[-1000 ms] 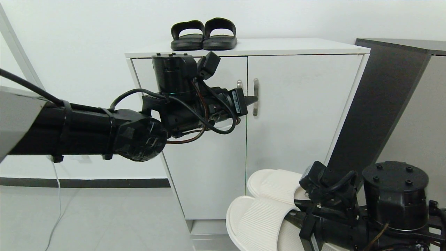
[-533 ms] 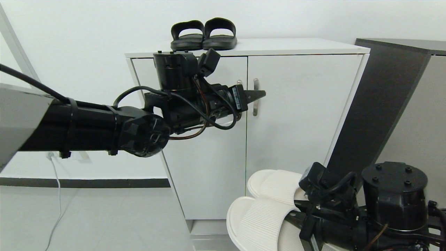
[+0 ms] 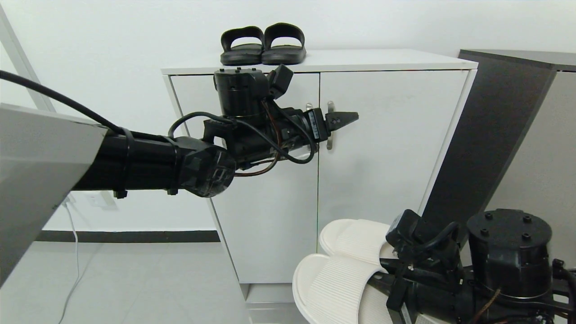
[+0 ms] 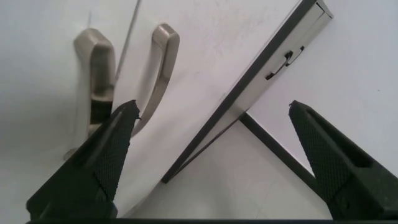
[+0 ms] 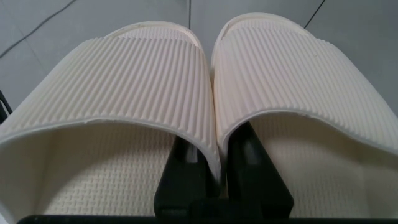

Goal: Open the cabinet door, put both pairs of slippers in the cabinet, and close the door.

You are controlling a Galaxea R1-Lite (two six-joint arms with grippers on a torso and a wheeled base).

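The left arm (image 3: 148, 164) stretches level from 9 o'clock across the closed cabinet (image 3: 382, 148). Its left claw (image 3: 344, 119) is spread apart, tips just at 3 o'clock of the door handles (image 3: 330, 128). The right claw (image 5: 217, 165), low at 5 o'clock, is clamped on the white slippers (image 3: 342, 270). The black slippers (image 3: 263, 42) sit on the cabinet top at 12 o'clock. Open floor (image 3: 148, 283) lies at 7 o'clock.

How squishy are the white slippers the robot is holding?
Probably soft but springy: the white slippers show arched straps while the right gripper pinches them. Their ribbed foam looks light and grippy, so slipping seems unlikely.
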